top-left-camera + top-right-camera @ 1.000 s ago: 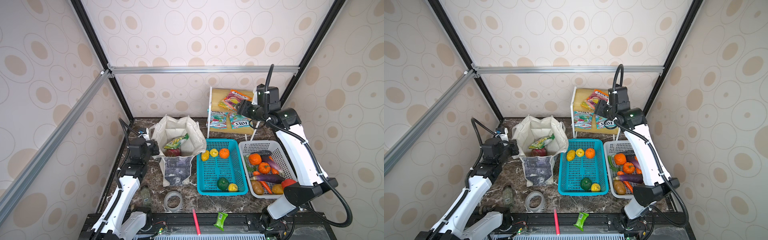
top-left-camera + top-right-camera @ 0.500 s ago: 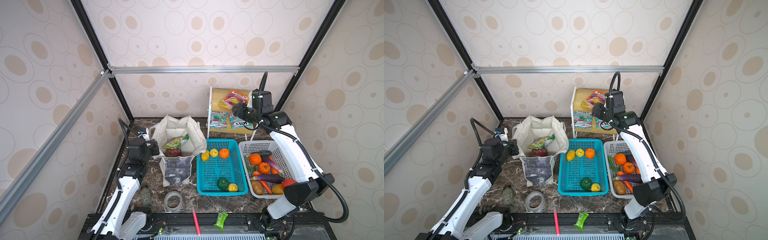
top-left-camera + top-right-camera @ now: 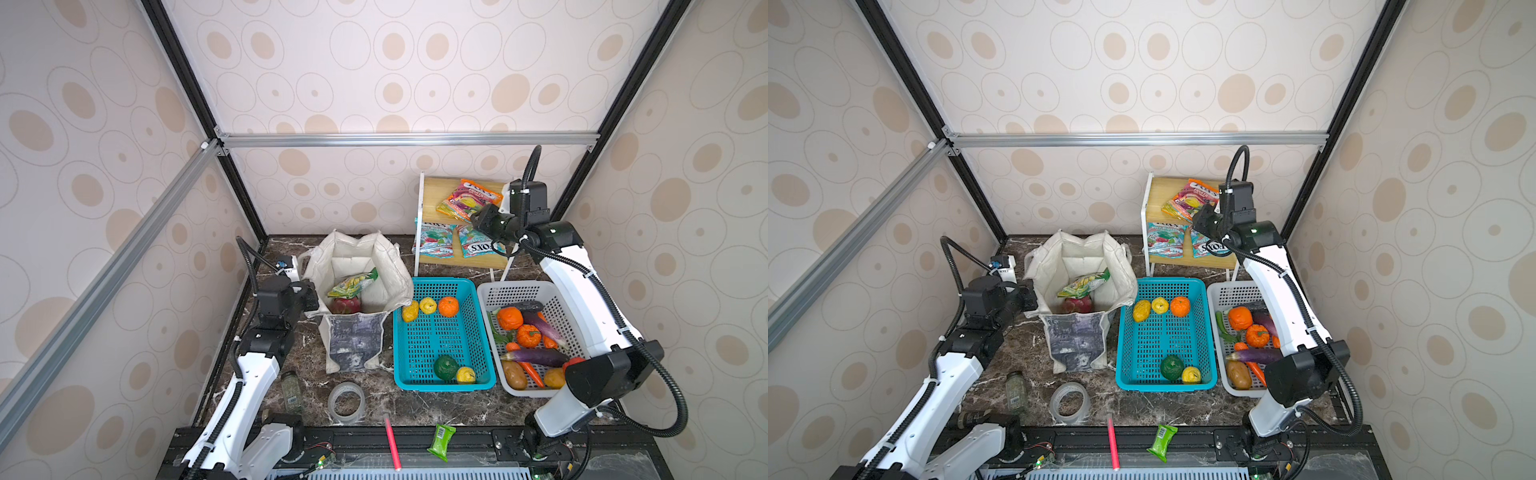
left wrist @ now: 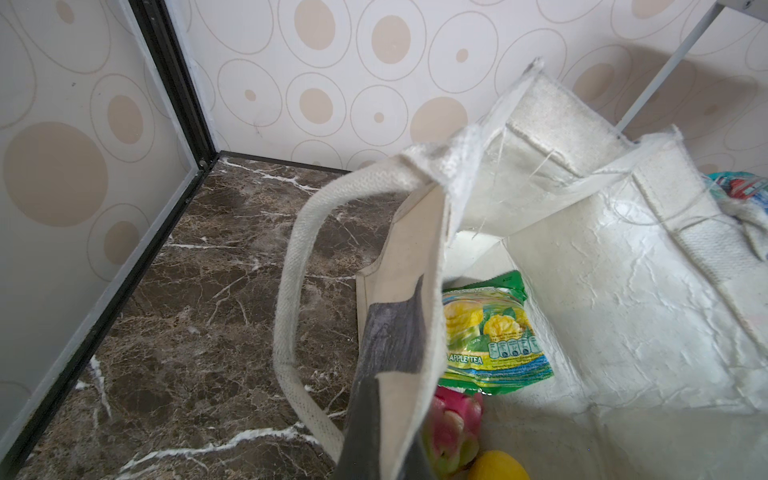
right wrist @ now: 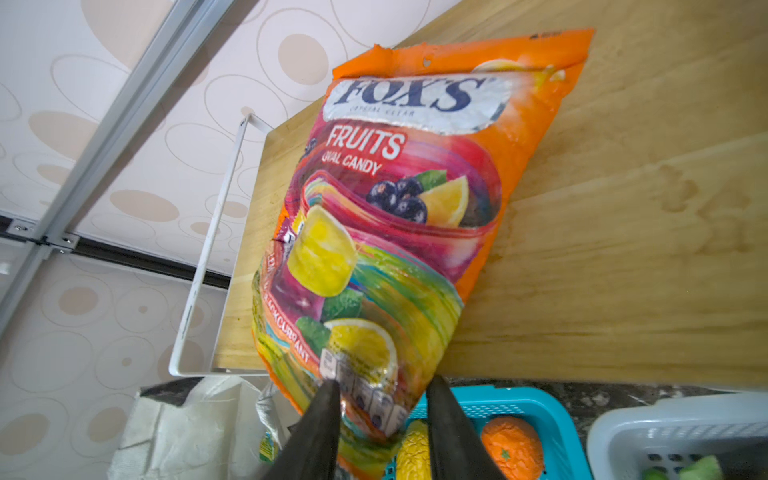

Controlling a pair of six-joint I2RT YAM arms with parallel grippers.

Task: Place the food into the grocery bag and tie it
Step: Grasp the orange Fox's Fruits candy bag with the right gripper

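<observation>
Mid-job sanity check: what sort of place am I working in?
Probably a staged robot test cell, not a shop: spotted wallpaper panels on an aluminium-and-black frame, a dark marble-look tabletop, and toy produce in a teal plastic basket.

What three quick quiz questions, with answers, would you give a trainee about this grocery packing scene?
1. True or false: the pink dragon fruit is inside the off-white canvas tote bag.
2. Which holds the dark green round vegetable? A: teal plastic basket; B: white plastic basket; C: tote bag.
3. Fill in: the glossy candy packet straddled by the right gripper has a bright ___ border.
Key: 1 true; 2 A; 3 orange.
</observation>
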